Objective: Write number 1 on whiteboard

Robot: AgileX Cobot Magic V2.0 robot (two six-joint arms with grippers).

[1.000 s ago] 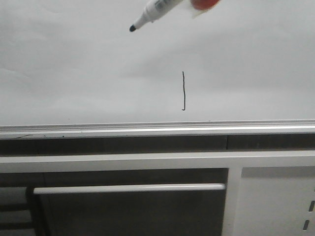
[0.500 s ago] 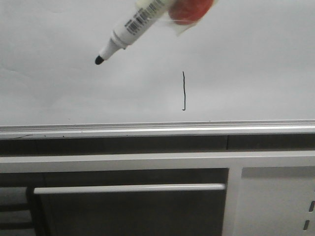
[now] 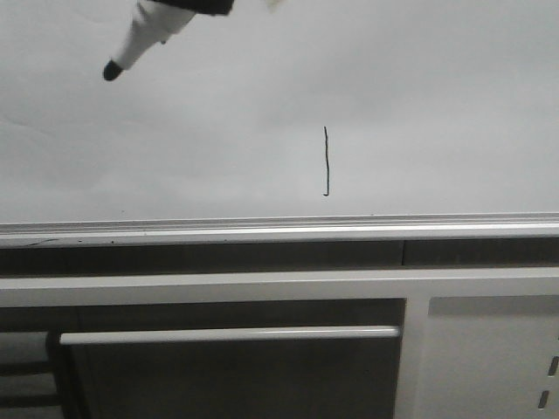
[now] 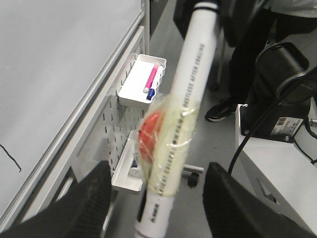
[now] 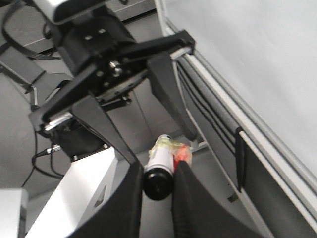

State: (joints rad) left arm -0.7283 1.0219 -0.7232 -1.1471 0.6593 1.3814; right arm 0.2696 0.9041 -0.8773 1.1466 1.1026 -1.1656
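Whiteboard: we see the whiteboard (image 3: 437,87) filling the upper part of the front view, pale and glossy, with its silver rail (image 3: 279,229) along the lower edge.
Number 1: the number 1 (image 3: 326,161) stands right of the board's centre, just above the rail. It is a thin dark upright stroke with a small hook to the left at its foot.
Marker: the white marker (image 3: 144,33) enters at the upper left of the front view, tilted, with its black tip (image 3: 112,70) pointing down and left, well apart from the stroke. The tip does not touch the board.
Tape: a red lump (image 4: 151,136) is bound to the marker barrel under yellowish tape.
Right claw: the right claw (image 5: 157,171) is closed narrow on the marker's black end, one finger pressed to each side.
Left claw: the left claw (image 4: 158,198) is spread wide, with its fingers (image 4: 91,198) on either side of the barrel and a gap on both sides.
Tray: we see a white tray (image 4: 130,91) hung on the frame below the board, holding a pink pen (image 4: 151,79).
Cabinet: grey panels with a bar handle (image 3: 227,334) sit beneath the rail.
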